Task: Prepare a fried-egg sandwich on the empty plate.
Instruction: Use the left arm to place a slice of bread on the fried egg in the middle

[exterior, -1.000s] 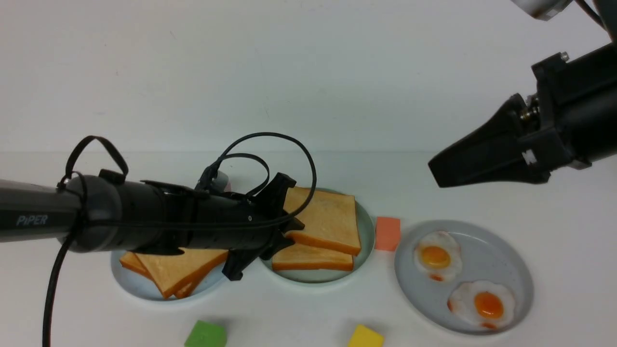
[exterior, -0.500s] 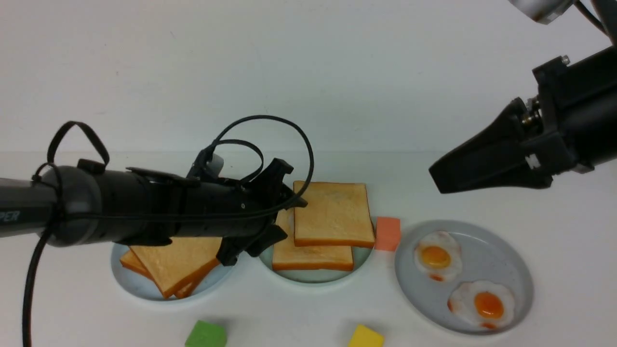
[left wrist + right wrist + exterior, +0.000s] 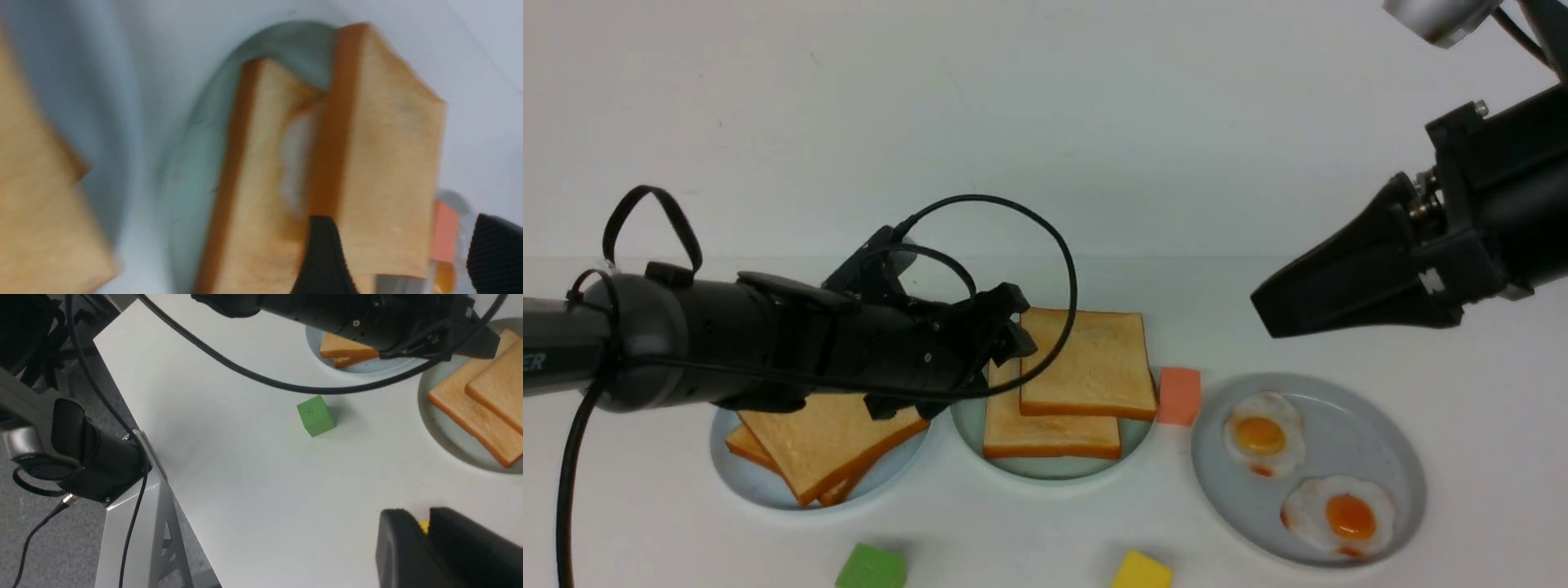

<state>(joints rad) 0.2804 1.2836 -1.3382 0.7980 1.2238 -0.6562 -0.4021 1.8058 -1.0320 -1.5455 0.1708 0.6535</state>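
Observation:
The fried-egg sandwich sits on the mint-green plate (image 3: 1054, 469): a top toast slice (image 3: 1086, 363) lies flat on a lower slice (image 3: 1045, 433), shifted back and to the right. In the left wrist view a strip of white egg (image 3: 295, 163) shows between the slices; the front view hides it. My left gripper (image 3: 1011, 327) stands open at the sandwich's left edge, its fingers (image 3: 322, 253) wide apart and holding nothing. High at the right, my right gripper (image 3: 1258, 304) hangs above the table, jaws nearly together with only a slit, empty.
A pale blue plate (image 3: 768, 490) with spare toast (image 3: 825, 441) lies under my left arm. A grey plate (image 3: 1396, 457) at the right holds two fried eggs (image 3: 1260, 437). An orange block (image 3: 1179, 396), a green block (image 3: 872, 567) and a yellow block (image 3: 1142, 570) lie nearby.
My left gripper opened and let go of the top slice, which dropped flat onto the lower one. The gripper then drew back slightly left and turned. The right arm barely moved.

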